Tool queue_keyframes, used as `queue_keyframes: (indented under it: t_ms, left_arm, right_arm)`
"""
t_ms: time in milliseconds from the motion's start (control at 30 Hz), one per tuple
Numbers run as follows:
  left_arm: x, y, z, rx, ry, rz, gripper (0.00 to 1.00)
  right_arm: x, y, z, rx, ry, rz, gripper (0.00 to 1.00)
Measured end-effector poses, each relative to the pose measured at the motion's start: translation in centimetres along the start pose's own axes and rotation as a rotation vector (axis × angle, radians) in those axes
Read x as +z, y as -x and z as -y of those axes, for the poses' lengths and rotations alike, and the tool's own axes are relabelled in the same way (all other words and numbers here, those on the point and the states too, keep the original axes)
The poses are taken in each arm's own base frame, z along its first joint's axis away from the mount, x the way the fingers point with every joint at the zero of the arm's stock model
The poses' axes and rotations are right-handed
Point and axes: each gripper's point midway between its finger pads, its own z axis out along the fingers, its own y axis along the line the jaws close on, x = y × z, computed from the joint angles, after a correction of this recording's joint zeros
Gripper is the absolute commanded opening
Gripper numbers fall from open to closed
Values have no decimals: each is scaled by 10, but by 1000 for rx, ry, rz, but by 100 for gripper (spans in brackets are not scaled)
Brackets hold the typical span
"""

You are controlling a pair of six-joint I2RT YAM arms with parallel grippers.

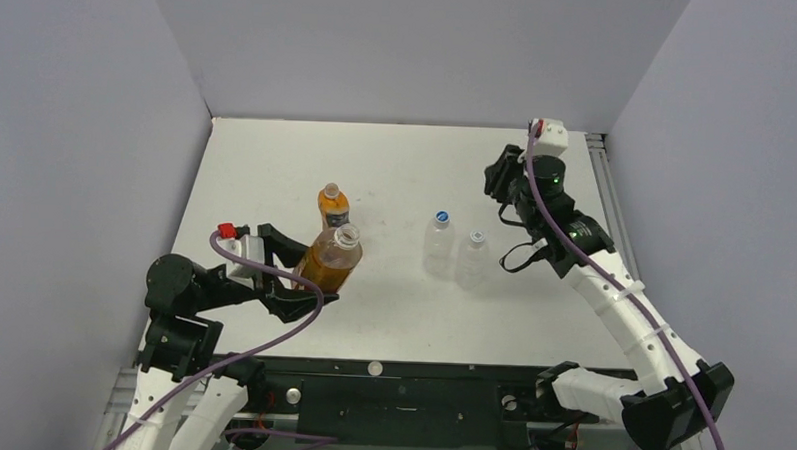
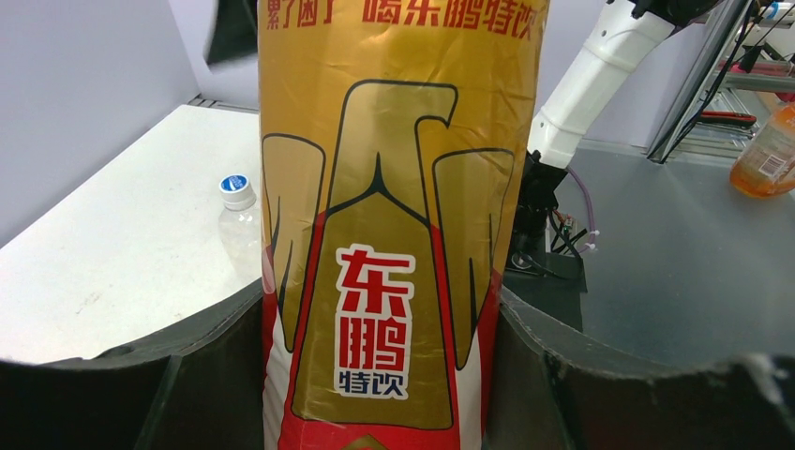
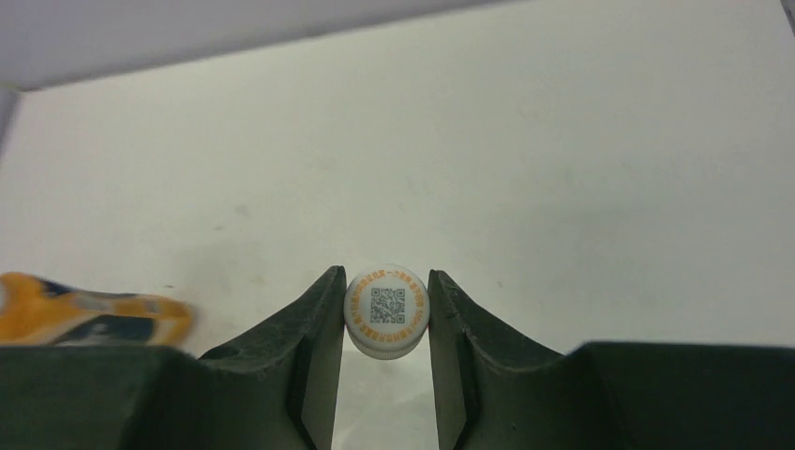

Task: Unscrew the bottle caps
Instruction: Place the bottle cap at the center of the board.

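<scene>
Roughly upright bottle point(image 1: 325, 263), neck up, left claw point(image 1: 301, 272).

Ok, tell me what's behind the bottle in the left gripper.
In the left wrist view, a clear bottle with a blue cap stands behind, off to its side; the held bottle hides anything directly behind.

Setting: robotics laboratory test cell. A white table point(image 1: 531, 325) is enclosed left, far and right by plain grey partition walls point(image 1: 411, 45). The cabled left arm point(image 1: 177, 287) and right arm point(image 1: 622, 293) are bolted to a black rail point(image 1: 398, 397) at the near edge.
</scene>
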Motion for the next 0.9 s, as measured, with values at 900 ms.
queue_keyframes:
  t_ms: [900]
  left_arm:
    - [-3,-51,-28,-89,126,-14,0]
  right_arm:
    - [53,-245,155,180,-559,-260,15]
